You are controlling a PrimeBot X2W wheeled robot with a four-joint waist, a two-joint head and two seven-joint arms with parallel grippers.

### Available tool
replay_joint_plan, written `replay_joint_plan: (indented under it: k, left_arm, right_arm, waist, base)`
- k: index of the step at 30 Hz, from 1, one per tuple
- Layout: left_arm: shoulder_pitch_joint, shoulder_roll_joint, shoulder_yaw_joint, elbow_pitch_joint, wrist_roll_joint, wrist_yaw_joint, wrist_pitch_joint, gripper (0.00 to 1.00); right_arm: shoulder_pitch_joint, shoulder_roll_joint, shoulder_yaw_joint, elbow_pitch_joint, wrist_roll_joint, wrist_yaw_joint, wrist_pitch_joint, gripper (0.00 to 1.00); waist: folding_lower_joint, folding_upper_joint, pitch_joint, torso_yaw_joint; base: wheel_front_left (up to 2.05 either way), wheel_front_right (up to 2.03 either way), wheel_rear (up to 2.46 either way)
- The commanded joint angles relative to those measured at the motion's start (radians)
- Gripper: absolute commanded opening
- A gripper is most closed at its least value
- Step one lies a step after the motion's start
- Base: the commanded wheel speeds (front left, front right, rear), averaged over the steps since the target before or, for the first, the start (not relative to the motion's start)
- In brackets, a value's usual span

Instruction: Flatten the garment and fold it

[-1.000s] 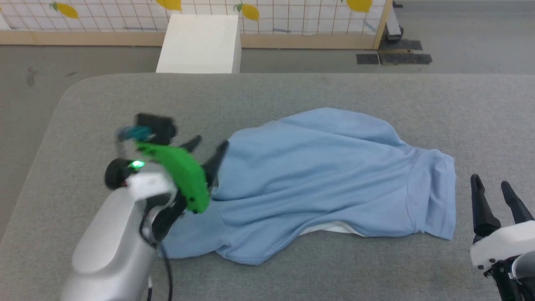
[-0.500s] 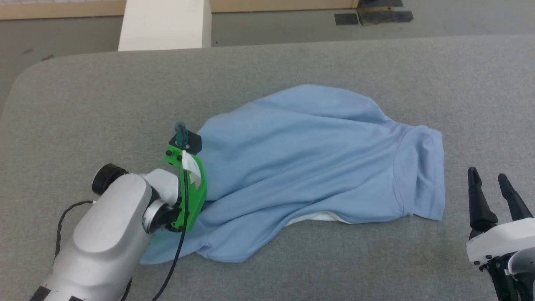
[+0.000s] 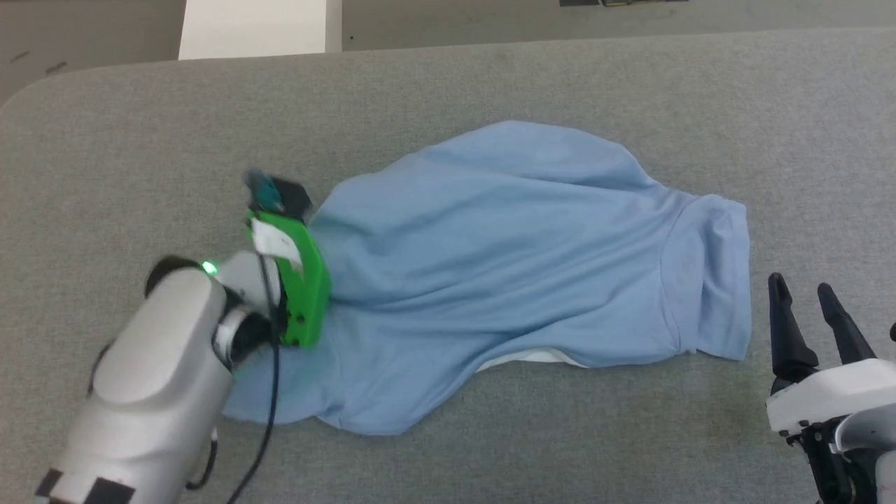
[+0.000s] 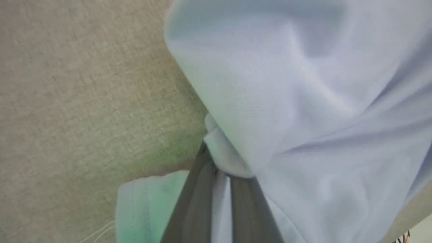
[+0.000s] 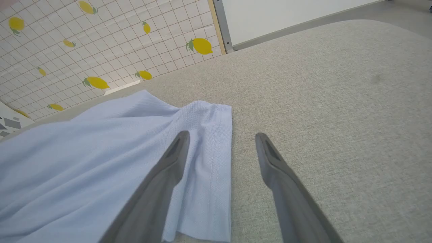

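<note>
The garment (image 3: pixel 504 266), a light blue shirt, lies crumpled across the grey table, with a strip of white lining (image 3: pixel 532 358) showing at its near edge. In the left wrist view my left gripper (image 4: pixel 219 165) is shut on a bunched fold of the garment (image 4: pixel 303 84) at its left side. Seen from the head, that arm's green wrist mount (image 3: pixel 301 280) hides the fingers. My right gripper (image 3: pixel 798 281) hovers open just right of the sleeve hem (image 3: pixel 728 280). In the right wrist view the right gripper (image 5: pixel 221 135) straddles the sleeve's stitched edge (image 5: pixel 219 162), holding nothing.
The grey fabric-covered table (image 3: pixel 490 77) has a rounded far-left corner and bare cloth all round the shirt. A white box (image 3: pixel 255 28) stands on the floor behind it. A lemon-patterned tiled screen (image 5: pixel 101 44) stands behind the table.
The head camera has tilted down. My left gripper turned over the garment's left edge and closed on a fold of it. The right gripper has stayed open and lowered a little.
</note>
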Motion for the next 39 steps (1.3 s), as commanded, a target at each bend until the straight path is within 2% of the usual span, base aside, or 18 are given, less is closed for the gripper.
replay_joint_plan:
  k: [1, 6, 11, 15, 16, 17, 22, 30, 39]
  left_arm:
    - [-0.035, 0.000, 0.021, 0.004, 0.003, 0.013, -0.035, 0.00]
    - [-0.121, 0.025, 0.064, 0.045, 0.034, 0.035, -0.120, 0.00]
    - [-0.195, 0.040, 0.081, 0.109, 0.043, 0.037, -0.140, 0.00]
    - [-0.209, 0.029, 0.082, 0.156, 0.032, 0.030, -0.148, 0.00]
    - [-0.208, 0.025, 0.085, 0.164, 0.028, 0.030, -0.157, 0.11]
    - [-0.203, 0.021, 0.086, 0.176, 0.022, 0.028, -0.160, 1.00]
    - [-0.183, -0.008, 0.130, 0.178, -0.019, 0.031, -0.256, 1.00]
    - [-0.066, -0.004, 0.249, 0.077, -0.067, 0.034, -0.546, 1.00]
    - [0.180, 0.018, 0.301, -0.080, -0.014, 0.047, -0.865, 1.00]
  right_arm:
    - [-0.023, 0.000, 0.006, 0.004, 0.009, -0.002, -0.010, 1.00]
    - [-0.037, 0.000, 0.026, 0.015, 0.012, -0.002, -0.016, 1.00]
    - [-0.047, 0.000, 0.040, 0.019, 0.016, -0.002, -0.023, 1.00]
    - [-0.045, 0.000, 0.041, 0.022, 0.016, -0.002, -0.027, 1.00]
    - [-0.044, 0.000, 0.041, 0.023, 0.016, -0.002, -0.028, 1.00]
    - [-0.043, 0.000, 0.039, 0.024, 0.016, -0.002, -0.028, 1.00]
    - [-0.033, 0.000, 0.023, 0.036, 0.015, -0.002, -0.030, 1.00]
    - [-0.026, 0.000, 0.007, 0.058, 0.017, -0.002, -0.017, 1.00]
    - [-0.005, 0.000, -0.012, 0.069, 0.004, -0.002, 0.010, 1.00]
  waist:
    - [0.0000, 0.0041, 0.007, -0.002]
    - [0.0000, 0.0041, 0.032, -0.019]
    - [0.0000, 0.0041, 0.060, -0.042]
    - [0.0000, 0.0041, 0.069, -0.049]
    - [0.0000, 0.0041, 0.069, -0.049]
    - [0.0000, 0.0041, 0.068, -0.048]
    - [0.0000, 0.0041, 0.037, -0.021]
    - [0.0000, 0.0041, -0.035, 0.054]
    - [0.0000, 0.0041, -0.121, 0.111]
  base:
    - [0.00, 0.00, 0.00]
    - [0.00, 0.00, 0.00]
    - [0.00, 0.00, 0.00]
    - [0.00, 0.00, 0.00]
    - [0.00, 0.00, 0.00]
    - [0.00, 0.00, 0.00]
    - [0.00, 0.00, 0.00]
    - [0.00, 0.00, 0.00]
    - [0.00, 0.00, 0.00]
